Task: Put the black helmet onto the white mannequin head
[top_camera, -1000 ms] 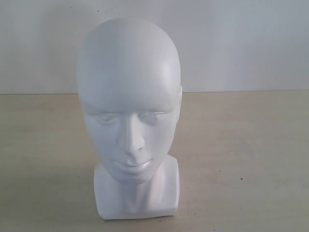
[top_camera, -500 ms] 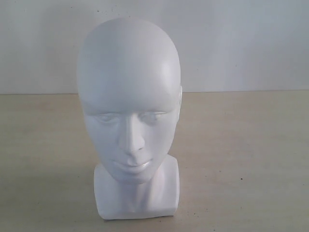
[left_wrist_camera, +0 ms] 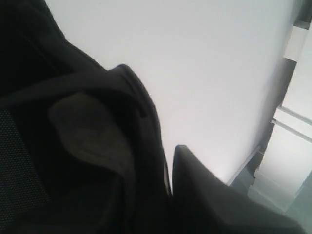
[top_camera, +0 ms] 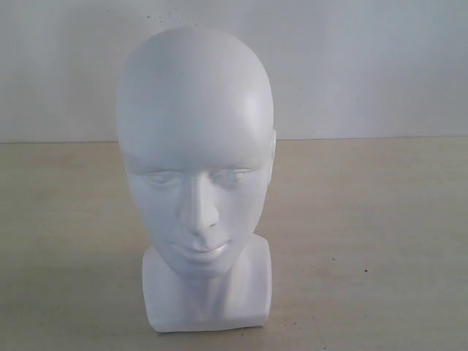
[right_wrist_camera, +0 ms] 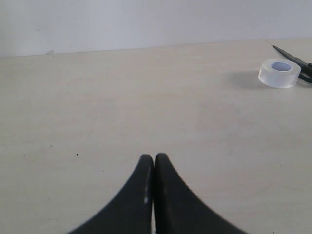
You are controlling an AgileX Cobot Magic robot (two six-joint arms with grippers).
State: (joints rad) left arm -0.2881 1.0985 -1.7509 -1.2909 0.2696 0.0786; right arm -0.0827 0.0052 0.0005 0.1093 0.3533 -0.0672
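Observation:
The white mannequin head [top_camera: 194, 146] stands upright on the pale table [top_camera: 365, 219], face toward the exterior camera, crown bare. Neither arm nor the helmet shows in that view. In the left wrist view the black helmet [left_wrist_camera: 92, 131] fills the near side: dark padded lining, mesh and a curved rim. My left gripper [left_wrist_camera: 168, 170] is shut on that rim, with one dark finger [left_wrist_camera: 204, 195] visible outside it and the other hidden behind the helmet. My right gripper [right_wrist_camera: 154, 159] hangs low over bare table, shut with nothing in it.
A clear tape roll [right_wrist_camera: 279, 73] lies on the table with black scissors [right_wrist_camera: 294, 56] just behind it, off to one side in the right wrist view. A white wall backs the table. Behind the helmet the left wrist view shows a white wall and a frame edge [left_wrist_camera: 292, 44].

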